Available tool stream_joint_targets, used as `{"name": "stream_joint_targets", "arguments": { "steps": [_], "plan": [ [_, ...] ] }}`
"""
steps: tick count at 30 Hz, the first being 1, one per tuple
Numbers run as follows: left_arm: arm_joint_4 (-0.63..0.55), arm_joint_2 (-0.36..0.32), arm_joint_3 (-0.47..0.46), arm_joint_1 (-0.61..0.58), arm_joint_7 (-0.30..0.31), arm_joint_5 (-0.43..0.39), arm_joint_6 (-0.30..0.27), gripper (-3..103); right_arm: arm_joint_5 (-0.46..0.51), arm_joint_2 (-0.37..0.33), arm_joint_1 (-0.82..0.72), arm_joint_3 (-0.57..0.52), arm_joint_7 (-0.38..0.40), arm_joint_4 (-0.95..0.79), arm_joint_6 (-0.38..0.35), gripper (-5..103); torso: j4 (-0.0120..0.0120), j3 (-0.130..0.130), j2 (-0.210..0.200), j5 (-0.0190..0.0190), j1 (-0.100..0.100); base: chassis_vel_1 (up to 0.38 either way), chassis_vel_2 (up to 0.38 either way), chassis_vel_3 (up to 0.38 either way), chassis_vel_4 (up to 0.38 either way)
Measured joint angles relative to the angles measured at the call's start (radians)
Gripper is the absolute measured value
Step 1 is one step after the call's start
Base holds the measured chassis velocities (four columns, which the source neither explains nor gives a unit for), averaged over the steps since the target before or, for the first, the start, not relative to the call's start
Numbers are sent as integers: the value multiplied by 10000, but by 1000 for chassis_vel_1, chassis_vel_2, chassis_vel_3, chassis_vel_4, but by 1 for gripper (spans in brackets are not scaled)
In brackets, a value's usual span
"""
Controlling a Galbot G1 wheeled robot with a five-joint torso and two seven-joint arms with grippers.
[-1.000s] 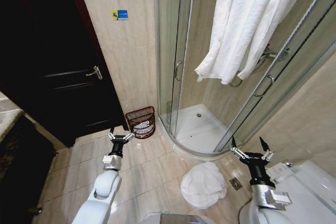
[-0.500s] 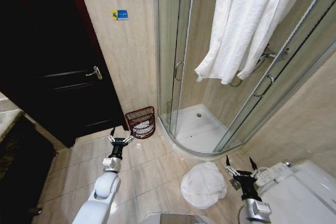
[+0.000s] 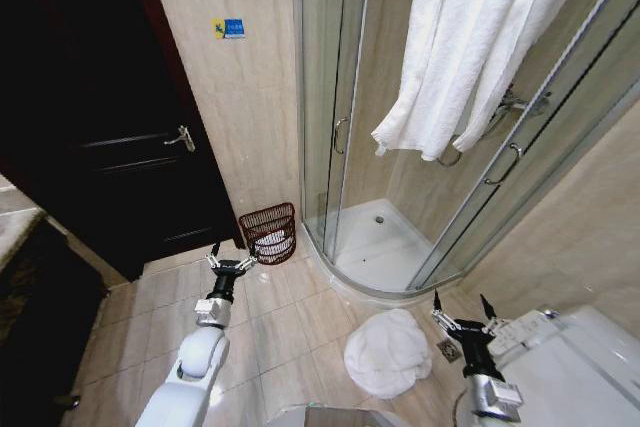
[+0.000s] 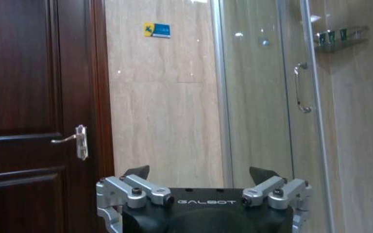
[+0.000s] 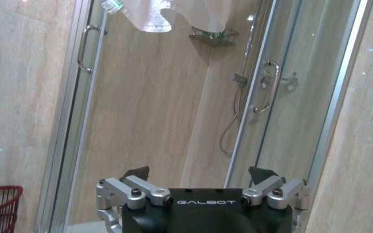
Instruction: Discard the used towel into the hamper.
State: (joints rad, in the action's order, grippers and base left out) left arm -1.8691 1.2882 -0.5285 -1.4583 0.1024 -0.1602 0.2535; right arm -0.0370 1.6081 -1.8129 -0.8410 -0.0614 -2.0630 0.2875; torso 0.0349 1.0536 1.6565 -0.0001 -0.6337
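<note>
— White used towel [image 3: 388, 352]: location?
— Crumpled on the floor tiles, well apart from the hamper [image 3: 269, 232], which stands against the wall beside the shower door.
— Grippers?
— Left gripper [image 3: 230, 260] spread wide, empty, near the hamper. Right gripper [image 3: 462, 316] spread wide, empty, beside the towel.

A dark door [image 3: 120, 137] with a metal handle [image 3: 181, 137] stands beside a tiled wall [image 3: 245, 117] bearing a blue sticker [image 3: 229, 28]. A white towel [image 3: 480, 37] hangs over the glass shower [image 3: 400, 177]. A toilet [image 3: 570, 367] sits nearby.
</note>
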Motion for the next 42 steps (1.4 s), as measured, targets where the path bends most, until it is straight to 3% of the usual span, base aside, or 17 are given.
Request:
{"name": "stream_joint_targets", "arguments": {
  "steps": [12, 42],
  "plan": [
    [-5, -3, -1, -1, 10, 9, -6, 100, -438, 0, -27, -36, 192, -342, -162, 100, 0, 0, 0, 0, 0, 0, 0, 0, 0],
    [-5, -3, 0, 1, 22, 9, -3, 100, -440, 0, -29, -42, 195, -346, -176, 100, 0, 0, 0, 0, 0, 0, 0, 0, 0]
  ]
}}
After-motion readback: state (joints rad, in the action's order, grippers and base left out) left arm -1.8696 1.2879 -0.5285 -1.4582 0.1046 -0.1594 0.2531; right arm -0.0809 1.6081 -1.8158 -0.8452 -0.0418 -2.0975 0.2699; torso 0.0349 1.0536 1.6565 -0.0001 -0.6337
